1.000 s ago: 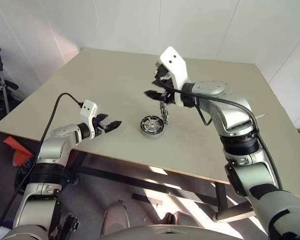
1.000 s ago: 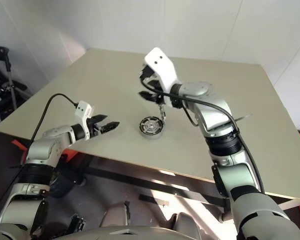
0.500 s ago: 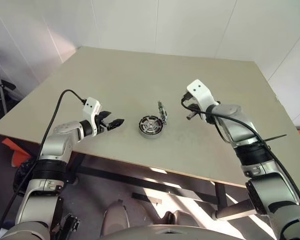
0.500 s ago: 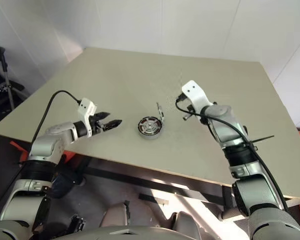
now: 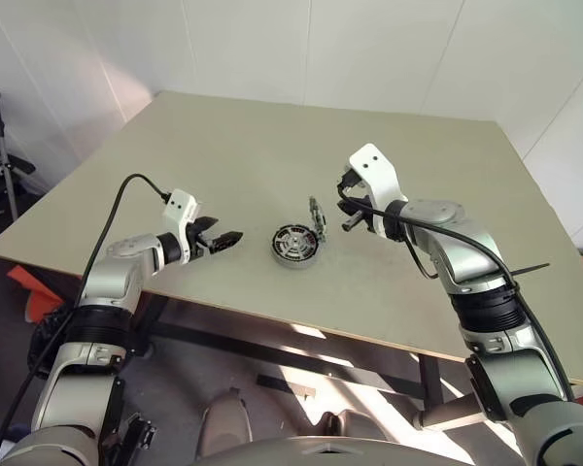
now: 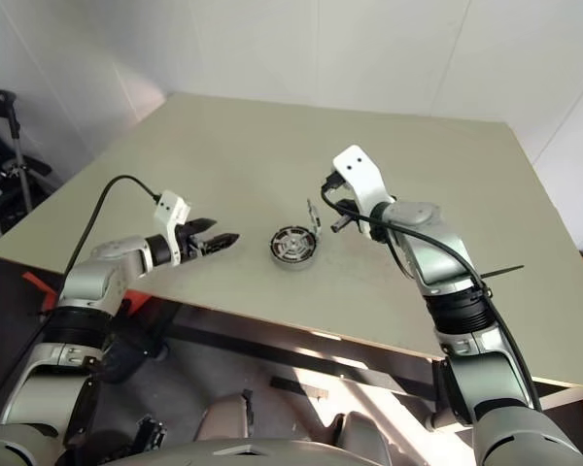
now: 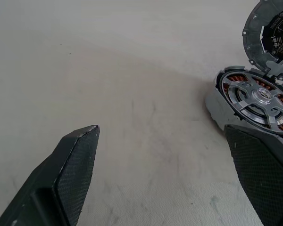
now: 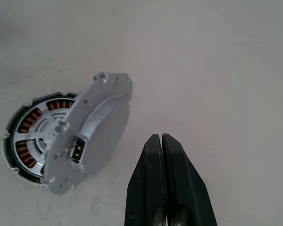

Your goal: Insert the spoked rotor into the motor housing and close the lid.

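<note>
Silver spoked rotor [image 7: 254, 96] seated over copper windings, grey lid [image 8: 92, 132] tilted up; left end effector [image 7: 165, 174] apart, right end effector [image 8: 161, 165] together.

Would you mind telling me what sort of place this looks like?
Probably a plain robot test room: a bare table, white panelled walls, and a motor housing with its lid standing open.

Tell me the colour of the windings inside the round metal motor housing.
Copper-orange windings inside the round metal motor housing, clearest in the right wrist view.

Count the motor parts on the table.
3: the housing mid-table, the rotor seated inside it, and the lid standing on edge against the housing's right side. Smaller loose bits may be hidden.
</note>
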